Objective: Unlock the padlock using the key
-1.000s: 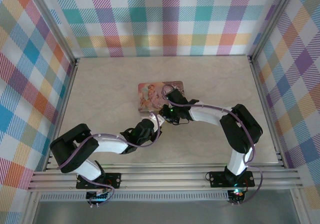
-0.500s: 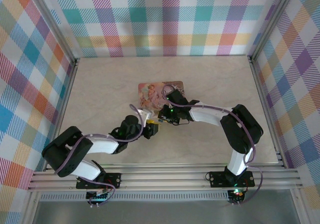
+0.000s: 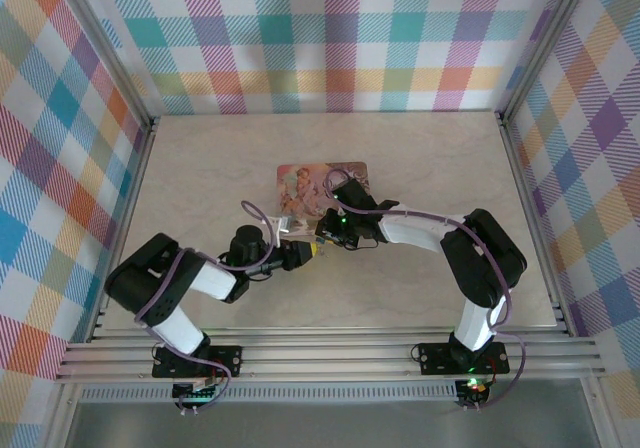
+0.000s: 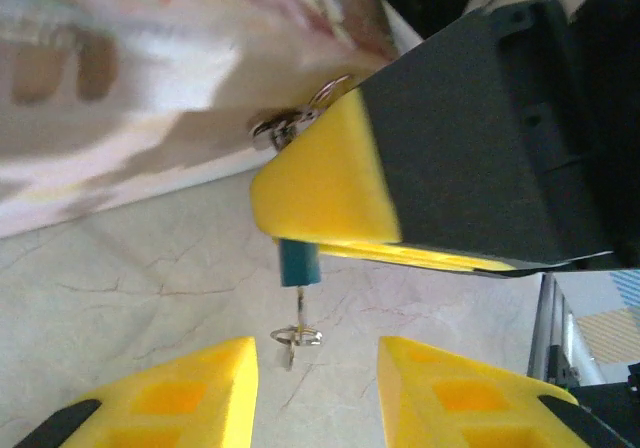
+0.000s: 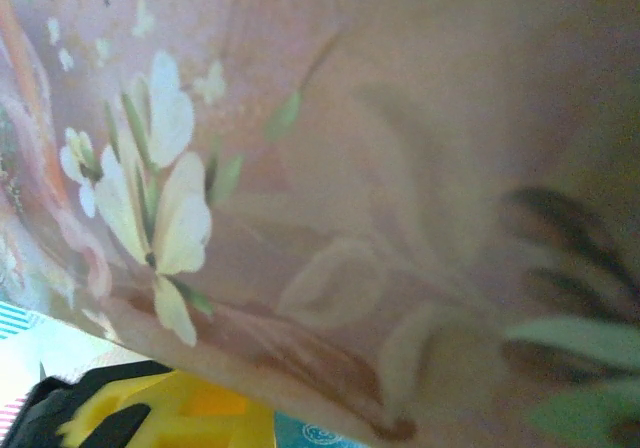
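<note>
Right gripper (image 4: 290, 233): yellow-padded jaws are closed on the tiny teal-bodied padlock (image 4: 297, 264). Only the lower end of the body is poking out below the pads. It's sitting just above the marbled beige tabletop (image 4: 120, 298), right beside the edge of the pink illustrated rectangular tin (image 4: 120, 78). The thin metal loop (image 4: 293, 123) above the upper pad is probably the shackle, but it's too blurred to confirm.

The small metal key (image 4: 296, 336) is hanging from the padlock's underside and looks seated in the keyhole, with its ring at the bottom.

Left gripper (image 4: 315, 383): jaws are standing apart with nothing between them, hovering just short of the key.

Risks:
- The key head is tiny and thin, so the left pads could close on the loose ring instead. Then the turn is going nowhere.
- An off-centre approach is likely to knock the key sideways or pull it out.
- The right grip is covering most of the body, but torque from the turn could still spin the padlock in the pads or pop it free.
- Both grippers are crowding one spot next to the tin, so finger-to-finger or finger-to-tin contact is likely.

Writing: nothing legible. The tin is showing pale flowers and figures only. The right wrist view is showing a faint mark on the teal surface, too blurred to read.
</note>
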You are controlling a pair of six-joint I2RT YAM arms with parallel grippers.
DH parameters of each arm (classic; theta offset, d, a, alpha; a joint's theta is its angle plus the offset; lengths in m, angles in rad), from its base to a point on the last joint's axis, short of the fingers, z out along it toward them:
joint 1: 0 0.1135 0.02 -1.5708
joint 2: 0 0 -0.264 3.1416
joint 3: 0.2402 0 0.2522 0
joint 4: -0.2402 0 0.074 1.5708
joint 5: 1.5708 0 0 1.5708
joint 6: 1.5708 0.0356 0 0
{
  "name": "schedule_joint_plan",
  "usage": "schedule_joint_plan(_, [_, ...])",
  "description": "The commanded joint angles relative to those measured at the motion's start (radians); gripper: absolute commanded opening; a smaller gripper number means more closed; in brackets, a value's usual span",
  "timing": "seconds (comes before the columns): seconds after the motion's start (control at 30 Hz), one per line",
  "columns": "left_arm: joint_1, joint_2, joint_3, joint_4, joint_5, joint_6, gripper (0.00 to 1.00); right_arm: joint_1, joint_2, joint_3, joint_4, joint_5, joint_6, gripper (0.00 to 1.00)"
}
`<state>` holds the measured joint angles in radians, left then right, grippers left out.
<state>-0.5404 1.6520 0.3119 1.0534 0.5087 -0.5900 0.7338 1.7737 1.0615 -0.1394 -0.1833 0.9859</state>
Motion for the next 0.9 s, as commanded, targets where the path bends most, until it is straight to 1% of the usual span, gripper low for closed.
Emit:
schedule_joint_plan(0.0, [0.006, 0.050, -0.001, 0.169, 0.028, -0.068, 0.34, -0.002, -0.026, -0.008, 0.001, -0.070, 0.060, 0.00])
schedule_joint_plan(0.53, [0.002, 0.140, 0.033, 0.197, 0.022, -0.073, 0.32, -0.004, -0.020, -0.006, 0.002, -0.073, 0.062, 0.00])
schedule_joint_plan(0.87, [-0.019, 0.163, 0.044, 0.213, 0.018, -0.082, 0.28, -0.005, -0.012, -0.005, 0.011, -0.077, 0.071, 0.00])
